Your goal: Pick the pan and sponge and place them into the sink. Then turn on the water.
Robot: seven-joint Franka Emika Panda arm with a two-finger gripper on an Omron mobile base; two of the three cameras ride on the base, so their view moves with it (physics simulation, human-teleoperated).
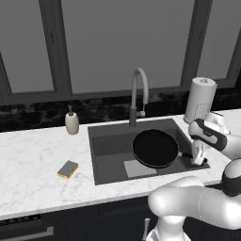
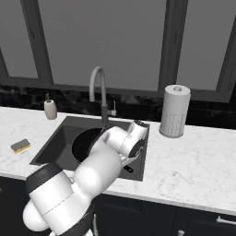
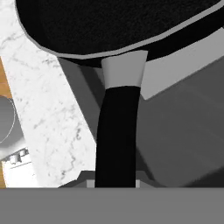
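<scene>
you've got the pan (image 1: 155, 148) over the sink (image 1: 108, 141), in the basin's right half, its short handle (image 1: 184, 155) pointing to 3 o'clock in the left base view. gripper (image 1: 197, 159) sits at the handle end, just over the basin's right rim. in the hand view the handle (image 3: 117, 131) runs straight up from 6 o'clock into the pan body (image 3: 109, 26) at 12; the tips are pinching the handle, one each side. can't tell if the pan base touches the basin floor. sponge (image 1: 68, 169) lies on the marble counter (image 1: 33, 160), at 9 o'clock from the sink, well apart from it. faucet (image 1: 139, 94) stands behind the basin at 12, no stream. soap bottle (image 1: 71, 122) at 10 o'clock of the sink, paper towel roll (image 1: 200, 100) at 2 o'clock.
</scene>
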